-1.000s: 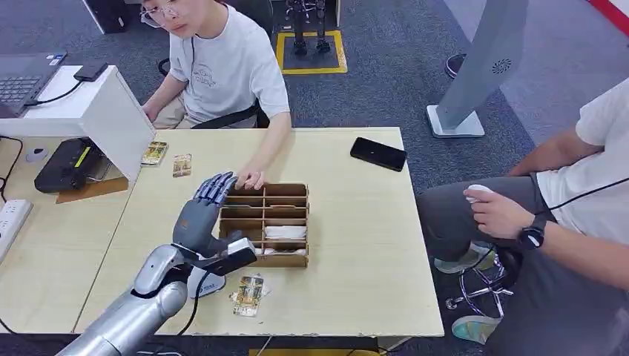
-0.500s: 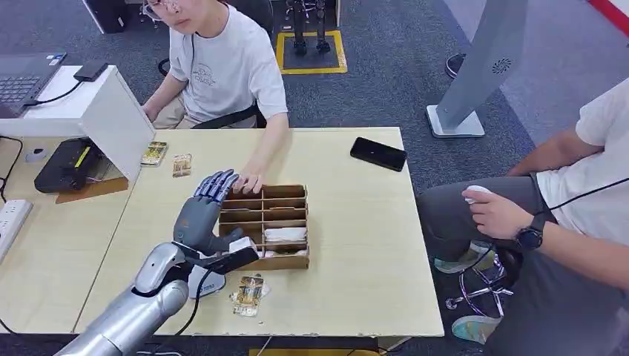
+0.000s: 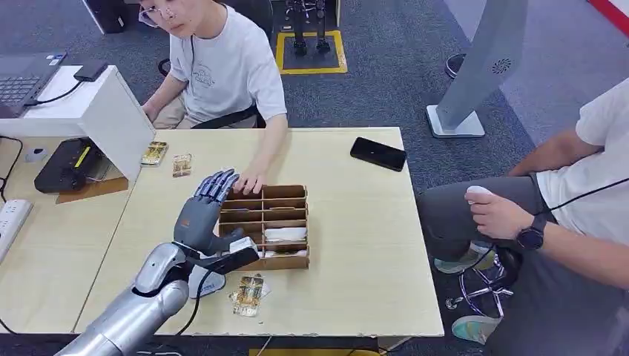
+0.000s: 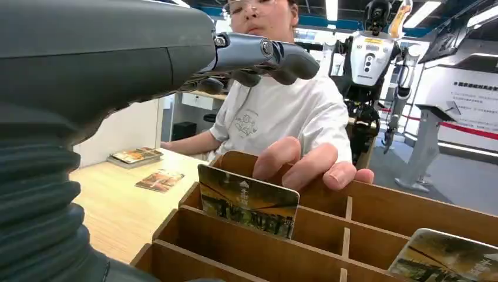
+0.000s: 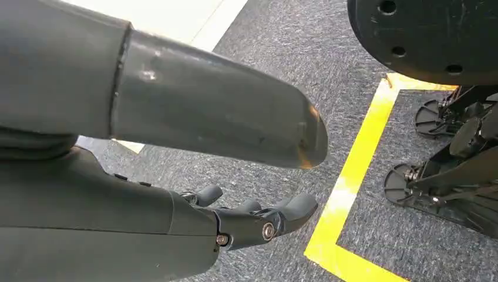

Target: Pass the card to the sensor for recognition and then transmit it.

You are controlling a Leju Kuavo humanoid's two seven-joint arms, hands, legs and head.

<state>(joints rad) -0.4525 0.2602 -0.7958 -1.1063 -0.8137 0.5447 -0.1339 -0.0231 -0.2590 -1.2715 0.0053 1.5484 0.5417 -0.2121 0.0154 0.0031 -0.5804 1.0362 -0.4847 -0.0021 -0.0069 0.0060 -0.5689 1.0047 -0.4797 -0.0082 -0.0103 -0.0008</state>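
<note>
1. Left hand (image 3: 199, 215): over wooden organizer's (image 3: 285, 261) 9 o'clock edge, fingers (image 3: 216, 185) spread, holding nothing.
2. Card (image 4: 248, 200): upright in organizer slot, person's hand (image 4: 311, 164) on organizer's back edge.
3. Loose cards (image 3: 248, 294): on surface (image 3: 356, 245), 6 o'clock of organizer.
4. Right hand (image 5: 176, 176): above carpet, fingers (image 5: 276, 216) extended, empty.
</note>
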